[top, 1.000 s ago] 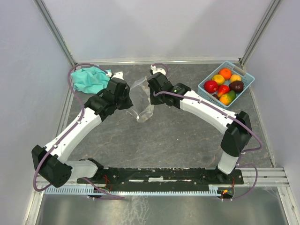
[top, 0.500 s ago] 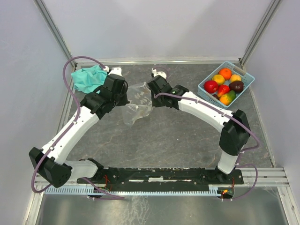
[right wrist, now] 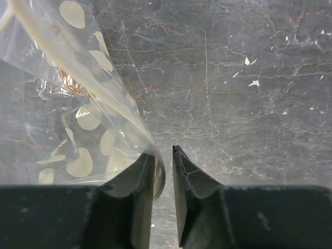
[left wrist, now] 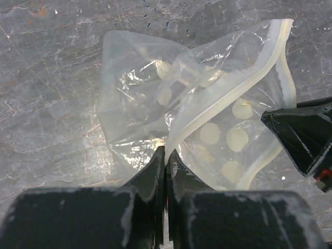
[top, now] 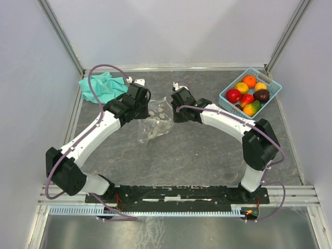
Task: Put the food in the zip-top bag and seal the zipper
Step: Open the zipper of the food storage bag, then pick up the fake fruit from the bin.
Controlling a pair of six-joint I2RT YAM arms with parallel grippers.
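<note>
Arms nudged rt, bag (top: 153,125) sags lower; left gripper (left wrist: 166,153) pinches its rim, right gripper (right wrist: 163,151) barely parted, so fruit (top: 248,94) can't go in yet.

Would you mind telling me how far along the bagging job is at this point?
Done: nothing is bagged yet; the glossy toy fruits all sit in the light-blue perforated basket. In hand: the left gripper pinches the clear dotted zip-top bag at its whitish zip strip; the right gripper straddles the bag's edge, grip unclear. Left: load the fruits and seal the strip.
</note>
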